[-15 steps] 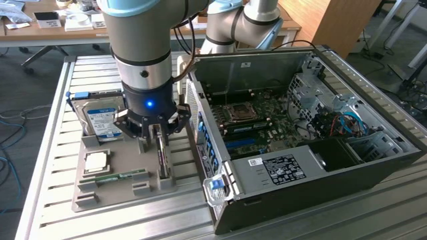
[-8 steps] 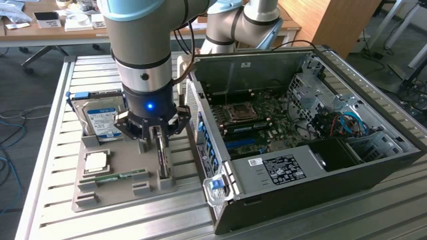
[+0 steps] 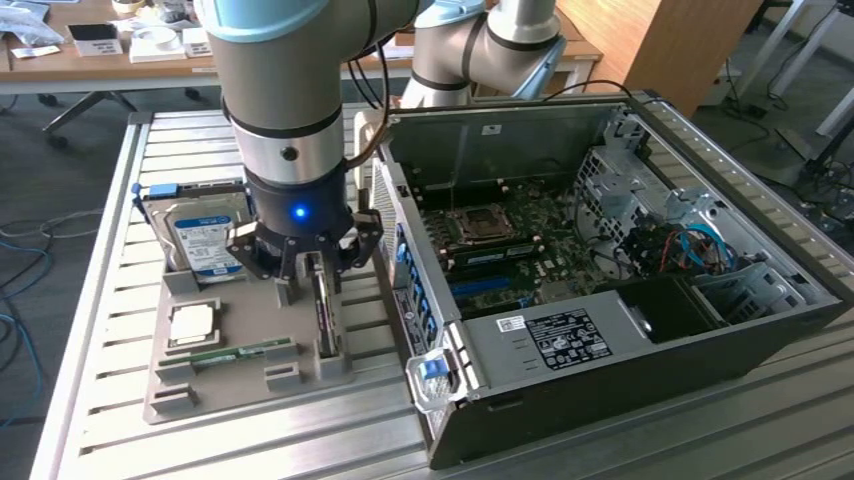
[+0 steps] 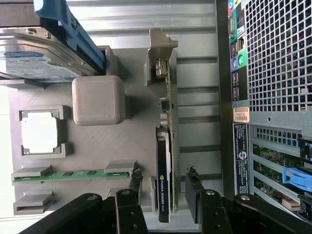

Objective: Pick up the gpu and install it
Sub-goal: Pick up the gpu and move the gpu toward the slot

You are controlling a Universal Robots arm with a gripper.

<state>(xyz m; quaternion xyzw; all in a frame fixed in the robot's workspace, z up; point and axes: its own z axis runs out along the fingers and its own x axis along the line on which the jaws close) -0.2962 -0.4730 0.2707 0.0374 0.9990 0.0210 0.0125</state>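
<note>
Black-shrouded gpu (image 4: 165,161) on edge between the gripper's (image 4: 164,183) 2 spread fingers (image 4: 193,189)

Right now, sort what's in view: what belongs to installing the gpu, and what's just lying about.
Job: gpu, on edge in the tray; jaws, open either side of it; open case.
Lying about: hard drive; cpu; memory stick.

Slatted metal table (image 3: 267,445) bears a grey tray (image 3: 234,382) and computer case (image 3: 641,390).
</note>
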